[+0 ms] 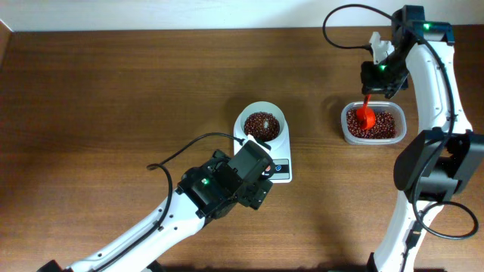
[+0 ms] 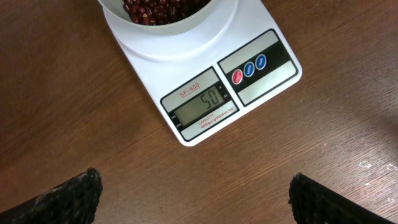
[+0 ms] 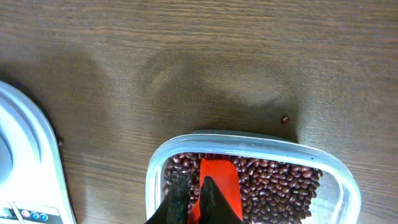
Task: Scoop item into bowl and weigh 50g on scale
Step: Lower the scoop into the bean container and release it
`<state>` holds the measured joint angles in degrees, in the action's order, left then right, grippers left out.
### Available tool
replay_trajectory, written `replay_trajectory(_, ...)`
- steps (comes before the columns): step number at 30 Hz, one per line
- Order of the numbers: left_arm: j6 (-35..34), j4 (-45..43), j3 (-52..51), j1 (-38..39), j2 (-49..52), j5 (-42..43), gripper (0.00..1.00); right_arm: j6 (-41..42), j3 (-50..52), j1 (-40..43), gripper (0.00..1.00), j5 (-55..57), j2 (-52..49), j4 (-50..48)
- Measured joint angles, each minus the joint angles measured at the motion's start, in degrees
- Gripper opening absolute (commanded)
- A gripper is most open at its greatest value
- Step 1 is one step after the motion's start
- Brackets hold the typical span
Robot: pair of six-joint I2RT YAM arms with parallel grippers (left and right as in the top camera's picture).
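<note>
Beans (image 1: 262,125): small, dark reddish-brown, lay in round white bowl (image 2: 174,31) on white rectangular scale (image 2: 149,68).
Left jaws: released.
Right jaws: grasped orange plastic scoop (image 3: 219,180).

The right pincer (image 3: 196,204) grips a red scoop (image 3: 221,182) among beans (image 3: 277,186) in a clear tub (image 3: 249,144); 2 stray beans lie outside.
</note>
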<state>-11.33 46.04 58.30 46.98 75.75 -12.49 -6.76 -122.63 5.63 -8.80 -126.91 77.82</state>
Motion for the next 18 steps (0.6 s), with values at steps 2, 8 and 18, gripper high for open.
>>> replay_trajectory(2,0.00,0.00,0.00,0.00,0.00,-0.02,0.99,1.60,0.00,0.00,0.83,1.49,0.00,0.26)
replay_trajectory(8,0.00,0.00,0.00,0.00,0.00,0.00,0.99,4.13,0.00,0.00,0.99,8.04,0.00,0.87)
replay_trajectory(18,0.00,0.00,0.00,0.00,0.00,-0.02,0.99,17.57,0.04,-0.04,0.99,34.91,0.00,4.42)
